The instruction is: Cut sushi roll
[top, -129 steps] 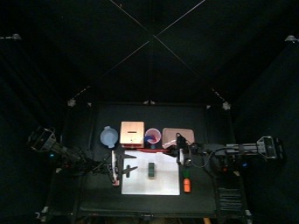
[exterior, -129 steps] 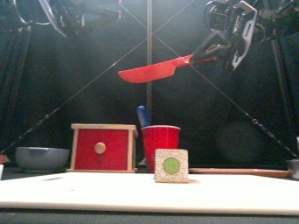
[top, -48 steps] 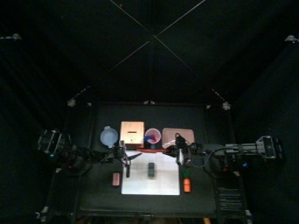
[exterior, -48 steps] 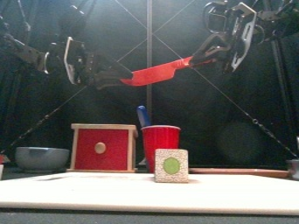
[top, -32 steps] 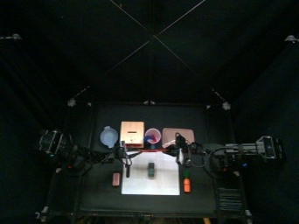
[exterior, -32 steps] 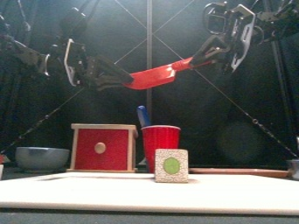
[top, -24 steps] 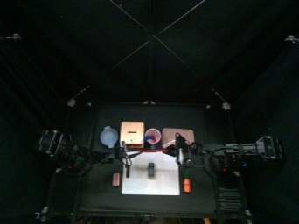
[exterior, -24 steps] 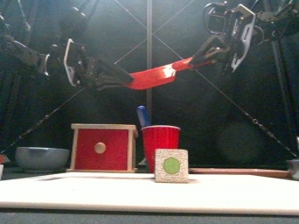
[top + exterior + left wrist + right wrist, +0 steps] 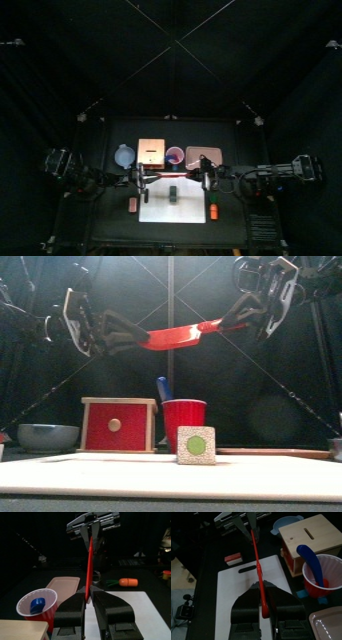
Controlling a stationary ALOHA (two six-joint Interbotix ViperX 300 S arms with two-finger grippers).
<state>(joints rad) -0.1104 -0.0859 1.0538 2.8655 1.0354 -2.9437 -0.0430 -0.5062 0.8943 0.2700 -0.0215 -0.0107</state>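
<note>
Nearest the front edge of the black surface lies the white cutting board, and on it the sushi roll lies on its side, a pale block with a green centre facing the front camera; from above it is a small dark spot near the board's middle, free of both arms. Just behind it on the surface stands a red cup with a blue utensil inside, and beside that a red-faced wooden box with a slot in its light top. A grey-blue bowl sits further out on the left side, and a small reddish block lies off the board's left edge. An orange stick rests along the board's right side, and a pale tray lies to the right of the cup. High above all of this a red knife hangs level in the air between the two arms. The right claw is clamped narrowly on its handle. The left claw has its fingers closed about halfway, pressing on the blade's tip from either side. Black curtains form the backdrop.
</note>
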